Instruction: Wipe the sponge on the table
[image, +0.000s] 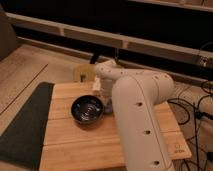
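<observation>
My white arm (140, 115) reaches from the lower right across the wooden table (75, 145). It bends down at the table's far edge. The gripper (100, 91) is low there, just right of the dark round bowl (87, 109), and the wrist covers most of it. The sponge is hidden; I see no pale pad on the planks. The bowl stands left of the arm, close to the gripper.
A dark grey-green mat (22, 125) lies along the table's left side. A yellowish object (82, 74) stands just beyond the far edge. Cables (200, 105) trail on the floor at the right. A dark low wall runs along the back.
</observation>
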